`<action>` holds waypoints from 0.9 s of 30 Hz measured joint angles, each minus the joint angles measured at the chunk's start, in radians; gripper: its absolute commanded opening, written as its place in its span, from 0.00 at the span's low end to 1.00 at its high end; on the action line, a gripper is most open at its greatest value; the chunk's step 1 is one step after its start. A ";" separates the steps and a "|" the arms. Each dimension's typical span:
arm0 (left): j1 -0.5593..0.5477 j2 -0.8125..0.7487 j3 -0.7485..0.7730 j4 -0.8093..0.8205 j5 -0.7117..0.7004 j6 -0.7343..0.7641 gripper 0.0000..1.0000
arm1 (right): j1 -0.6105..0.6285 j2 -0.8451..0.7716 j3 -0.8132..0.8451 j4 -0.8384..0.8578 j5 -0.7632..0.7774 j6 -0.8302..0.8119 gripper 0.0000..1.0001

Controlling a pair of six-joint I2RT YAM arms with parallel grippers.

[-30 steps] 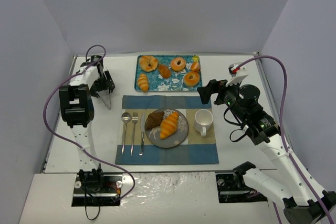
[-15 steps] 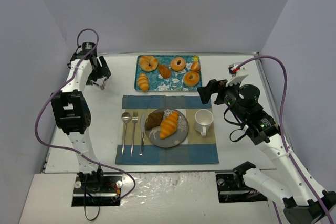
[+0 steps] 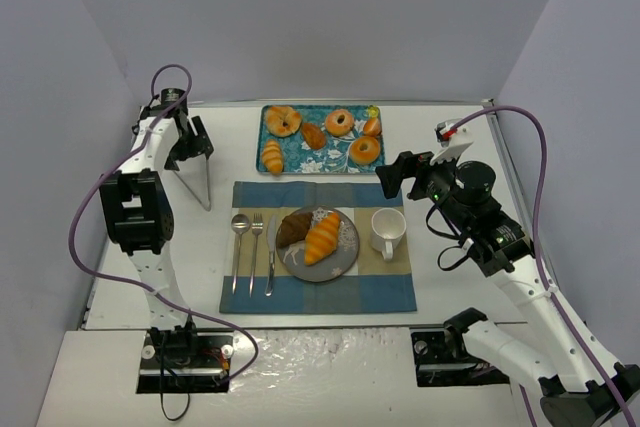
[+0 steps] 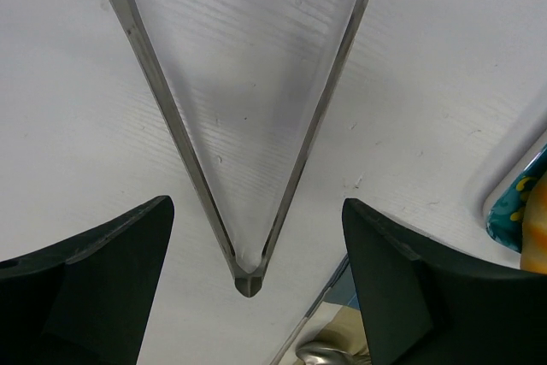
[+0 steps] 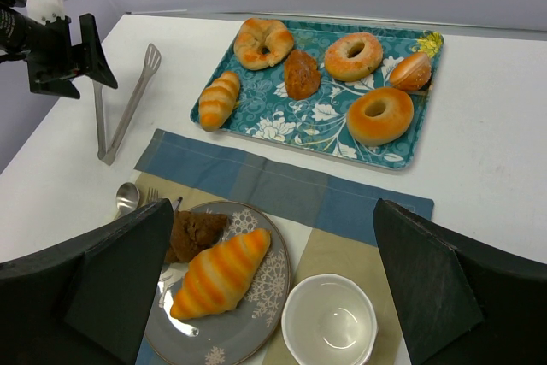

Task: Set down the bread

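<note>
Compared with a moment before, the tongs now lie on the bench left of the tray, under the left tool, which is spread; the right tool is spread also, and the striped bread lies on the plate

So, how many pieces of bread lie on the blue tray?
6: a twisted ring and striped roll at left, a brown pastry, two rings and a small bun at right. None looks hidden.

Polished metal tongs gleam on the matt white worktop; woven cloth placemat, glossy glazed cup.
</note>
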 measured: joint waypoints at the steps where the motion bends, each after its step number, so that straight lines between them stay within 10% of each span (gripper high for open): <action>1: 0.000 0.002 -0.003 0.000 0.001 0.000 0.76 | 0.000 0.000 0.000 0.000 0.000 0.000 1.00; 12: -0.056 -0.012 0.063 -0.044 -0.004 0.027 0.77 | 0.000 0.000 0.000 0.000 0.000 0.000 1.00; 27: -0.629 -0.676 -0.177 0.023 0.010 0.083 0.78 | 0.000 0.008 0.000 0.000 0.000 0.000 1.00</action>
